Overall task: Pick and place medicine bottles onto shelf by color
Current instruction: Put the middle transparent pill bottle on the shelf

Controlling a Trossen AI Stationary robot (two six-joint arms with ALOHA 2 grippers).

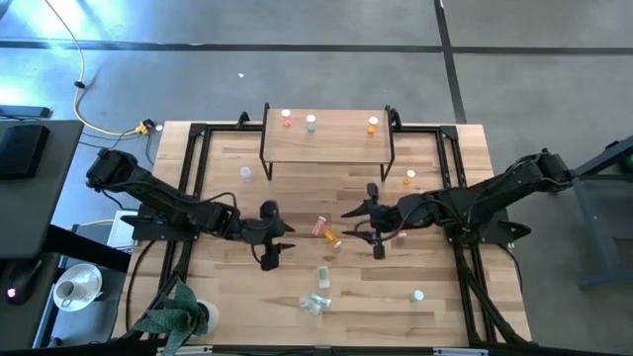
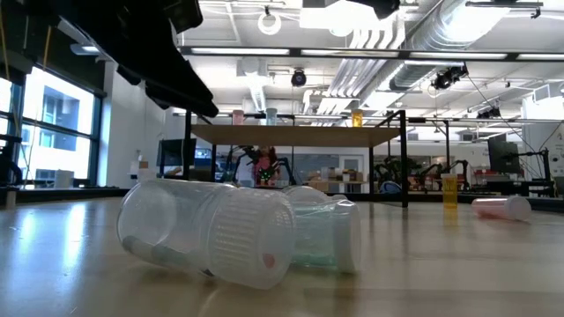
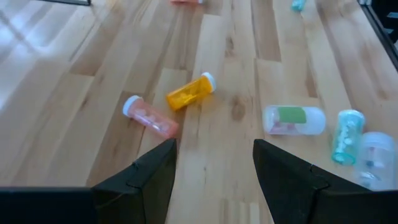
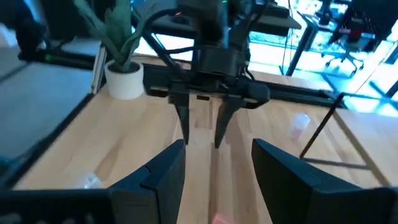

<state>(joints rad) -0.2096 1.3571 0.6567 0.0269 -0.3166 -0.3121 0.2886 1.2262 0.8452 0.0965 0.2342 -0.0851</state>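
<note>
Medicine bottles, tiny cylinders with white caps, lie scattered over the plank-wood tabletop (image 1: 227, 297), and three already stand on the small light-wood shelf (image 1: 326, 138) on thin black legs at the table's far edge: a red-pink bottle (image 1: 286, 119) and a pale green bottle (image 1: 311, 123) toward one end, an orange bottle (image 1: 372, 125) toward the other. Near the middle of the table an orange bottle lying on its side (image 3: 189, 92) rests just beside a red-pink bottle on its side (image 3: 149, 117), their ends close, though I cannot tell whether they touch. Toward the near edge lie a clear bottle with a green label (image 3: 293, 119), a pale green bottle on its side (image 3: 347, 135) and a clear-white bottle (image 3: 375, 157) close together. A pale bottle (image 1: 245, 174) stands by the shelf's left legs, another orange one (image 1: 409, 178) by its right legs, and a white-capped one (image 1: 417, 295) sits alone toward the near right corner. The left gripper (image 1: 281, 242) hovers over the table's middle, left of the orange and red-pink pair, fingers (image 3: 146, 180) parted and empty. The right gripper (image 1: 352, 223) faces it from the other side of that pair, its fingers (image 4: 280, 171) likewise spread with nothing between them. A potted green plant in a white pot (image 1: 183, 314) stands at the near left corner.
</note>
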